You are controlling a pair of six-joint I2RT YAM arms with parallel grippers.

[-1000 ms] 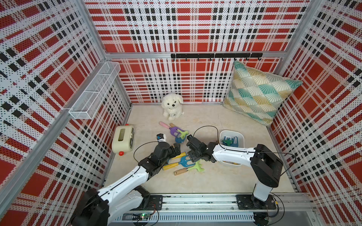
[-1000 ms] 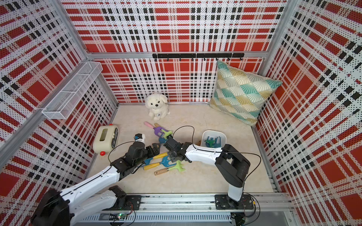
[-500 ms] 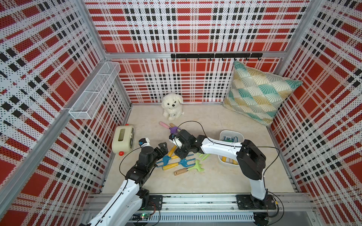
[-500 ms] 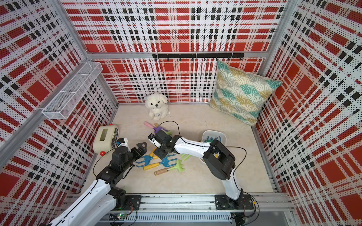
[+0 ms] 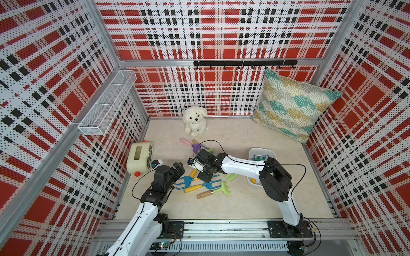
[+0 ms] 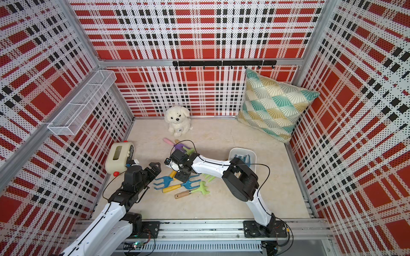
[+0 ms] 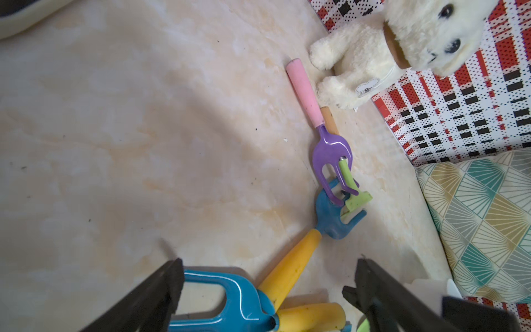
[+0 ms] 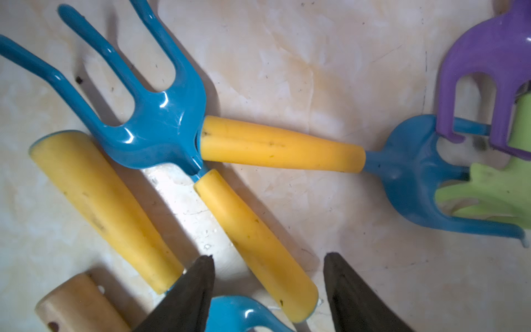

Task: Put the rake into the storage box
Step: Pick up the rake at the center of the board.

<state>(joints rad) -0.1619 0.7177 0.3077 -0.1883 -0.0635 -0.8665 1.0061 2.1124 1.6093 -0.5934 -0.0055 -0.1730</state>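
Note:
Several toy rakes lie in a pile on the floor. A blue rake with a yellow handle has its head (image 5: 185, 181) (image 8: 161, 123) pointing left. My right gripper (image 5: 205, 176) (image 8: 268, 257) hangs open over that rake's handle (image 8: 253, 244), one finger on each side, neither touching it. My left gripper (image 5: 177, 167) (image 7: 268, 264) is wide open just left of the pile, above the same blue head (image 7: 230, 296), and holds nothing. The white storage box (image 5: 272, 153) (image 6: 253, 154) stands to the right behind the right arm, with teal rakes inside.
More rakes lie around: a second blue one (image 5: 213, 184), a green one with a wooden handle (image 5: 223, 188), a purple one with a pink handle (image 5: 197, 147). A cream gadget (image 5: 139, 158) sits left, a plush dog (image 5: 195, 120) at the back, a cushion (image 5: 292, 108) back right.
My right arm has moved a little left over the rake pile, its jaws narrowing a little. My left gripper has drawn back toward the left, still open.

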